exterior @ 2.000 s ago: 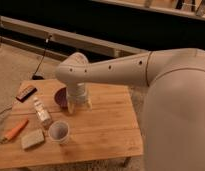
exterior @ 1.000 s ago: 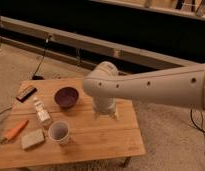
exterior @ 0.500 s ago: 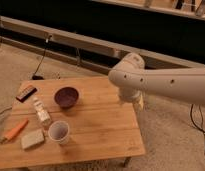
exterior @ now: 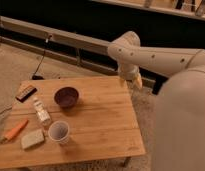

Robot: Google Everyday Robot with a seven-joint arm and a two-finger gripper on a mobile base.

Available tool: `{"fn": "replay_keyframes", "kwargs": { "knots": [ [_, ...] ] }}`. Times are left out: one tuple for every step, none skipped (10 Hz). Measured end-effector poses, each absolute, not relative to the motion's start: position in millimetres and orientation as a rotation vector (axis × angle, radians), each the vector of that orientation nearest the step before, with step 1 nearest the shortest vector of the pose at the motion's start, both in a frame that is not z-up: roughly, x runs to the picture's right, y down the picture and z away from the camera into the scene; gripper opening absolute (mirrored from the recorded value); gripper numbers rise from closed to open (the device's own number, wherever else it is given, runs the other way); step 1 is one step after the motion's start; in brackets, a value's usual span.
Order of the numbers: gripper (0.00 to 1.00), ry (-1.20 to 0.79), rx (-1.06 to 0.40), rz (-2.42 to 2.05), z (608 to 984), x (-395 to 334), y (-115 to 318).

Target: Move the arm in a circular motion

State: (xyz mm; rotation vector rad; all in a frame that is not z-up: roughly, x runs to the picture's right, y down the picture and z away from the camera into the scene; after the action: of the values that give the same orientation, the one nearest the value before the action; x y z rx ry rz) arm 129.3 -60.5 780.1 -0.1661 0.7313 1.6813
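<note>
The thick cream-white arm (exterior: 161, 59) reaches in from the right, and its rounded elbow joint (exterior: 125, 47) is above the far right corner of the wooden table (exterior: 103, 120). The short gripper (exterior: 131, 81) hangs down from the joint, just over the table's far right edge. It holds nothing that I can see. A large cream-white segment (exterior: 181, 125) fills the lower right of the view.
On the left half of the table are a dark purple bowl (exterior: 66, 96), a white cup (exterior: 59, 132), a small bottle (exterior: 42, 111), a carrot (exterior: 15, 130), a sponge (exterior: 32, 139) and a dark flat object (exterior: 26, 92). A cable (exterior: 42, 57) runs across the floor behind.
The arm swept from over the bowl on the left across the table to the right. It has now moved back toward the far right corner. The objects on the table have not moved.
</note>
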Motion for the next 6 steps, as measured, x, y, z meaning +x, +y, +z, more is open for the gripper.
{"fn": "replay_keyframes", "kwargs": {
  "knots": [
    [0.65, 0.719, -0.164, 1.647, 789.9, 109.1, -79.8],
    [0.65, 0.707, -0.162, 1.611, 799.2, 86.7, -96.8],
    [0.65, 0.69, -0.169, 1.571, 810.0, 57.2, -111.4],
    [0.65, 0.675, -0.181, 1.535, 819.2, 30.6, -120.9],
    [0.65, 0.655, -0.199, 1.503, 826.1, 5.6, -125.7],
    [0.65, 0.625, -0.231, 1.46, 834.1, -27.8, -128.5]
  ]
}}
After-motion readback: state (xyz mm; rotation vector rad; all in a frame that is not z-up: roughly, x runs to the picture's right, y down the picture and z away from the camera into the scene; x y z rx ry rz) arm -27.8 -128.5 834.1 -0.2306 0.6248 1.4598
